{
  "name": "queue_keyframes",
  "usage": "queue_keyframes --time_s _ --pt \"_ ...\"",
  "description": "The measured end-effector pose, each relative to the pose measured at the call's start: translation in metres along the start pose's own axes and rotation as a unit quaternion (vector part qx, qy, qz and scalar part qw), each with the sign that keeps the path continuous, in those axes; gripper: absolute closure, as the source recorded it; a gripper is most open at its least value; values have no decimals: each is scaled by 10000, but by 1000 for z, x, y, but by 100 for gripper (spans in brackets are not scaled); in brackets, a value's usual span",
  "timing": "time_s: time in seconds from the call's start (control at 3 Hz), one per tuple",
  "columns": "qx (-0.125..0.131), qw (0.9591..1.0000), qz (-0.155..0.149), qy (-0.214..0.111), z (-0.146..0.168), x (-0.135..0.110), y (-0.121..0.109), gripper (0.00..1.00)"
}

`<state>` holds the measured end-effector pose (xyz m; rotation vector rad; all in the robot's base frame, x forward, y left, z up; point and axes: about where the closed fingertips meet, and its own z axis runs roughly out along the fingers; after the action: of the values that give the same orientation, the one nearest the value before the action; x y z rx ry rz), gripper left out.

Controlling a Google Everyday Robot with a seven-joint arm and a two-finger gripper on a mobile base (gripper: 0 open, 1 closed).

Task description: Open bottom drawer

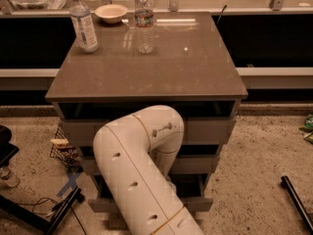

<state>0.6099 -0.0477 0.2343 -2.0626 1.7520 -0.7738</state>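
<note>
The brown cabinet top (186, 67) holds two bottles (83, 26), labels unreadable. Your gripper hides behind the arm (132, 175) before the drawers (208, 130), so you cannot tell if it holds anything.

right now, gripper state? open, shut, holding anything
gripper: shut; whether it holds anything cannot be told; it is out of sight behind the white arm, down by the cabinet's drawer fronts.
</note>
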Motion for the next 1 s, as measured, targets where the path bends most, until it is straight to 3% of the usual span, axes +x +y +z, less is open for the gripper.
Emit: queue_keyframes --time_s 1.0 --pt "1 10000 -1 -1 -1 1 3 100"
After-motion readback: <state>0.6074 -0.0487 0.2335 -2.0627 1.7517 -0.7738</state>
